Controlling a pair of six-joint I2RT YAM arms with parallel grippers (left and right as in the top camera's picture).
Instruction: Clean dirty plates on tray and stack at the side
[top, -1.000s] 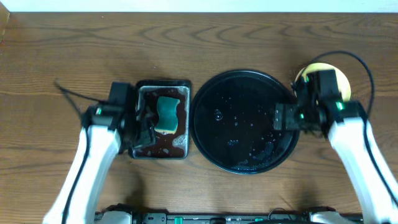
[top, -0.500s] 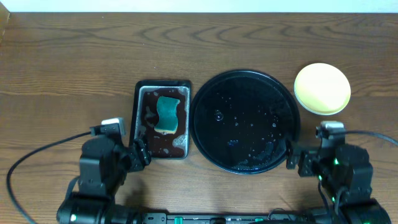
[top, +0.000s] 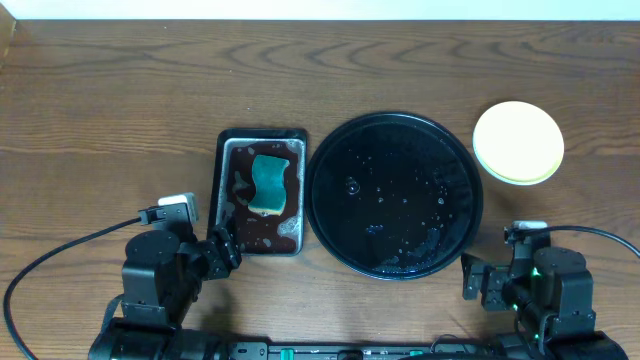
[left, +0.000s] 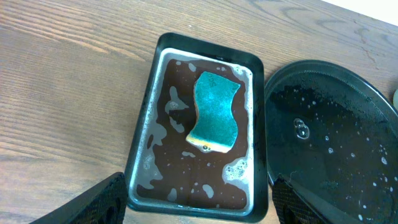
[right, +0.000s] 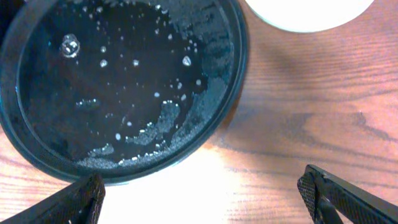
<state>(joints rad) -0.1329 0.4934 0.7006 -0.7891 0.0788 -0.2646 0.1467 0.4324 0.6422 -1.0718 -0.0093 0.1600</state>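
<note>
The black tray (top: 395, 150) lies at the table's middle, wet with droplets and foam, with no plate on it. It also shows in the left wrist view (left: 336, 124) and the right wrist view (right: 124, 81). The plates (top: 518, 142) sit stacked on the table right of the tray, pale yellow on top; the ones beneath are hidden. Their edge shows in the right wrist view (right: 305, 12). My left gripper (top: 222, 252) is open and empty, near the pan's front edge (left: 199, 208). My right gripper (top: 472, 280) is open and empty, over bare wood by the tray's front right (right: 205, 202).
A rectangular black pan (top: 226, 200) of brown soapy liquid sits left of the tray and holds a teal sponge (top: 268, 183), also seen in the left wrist view (left: 214, 112). A black cable trails from each arm at the front corners.
Both arms have drawn back toward the table's front edge. The right gripper left the stacked plates and the left gripper left the pan. Plates, tray and sponge have not moved.
</note>
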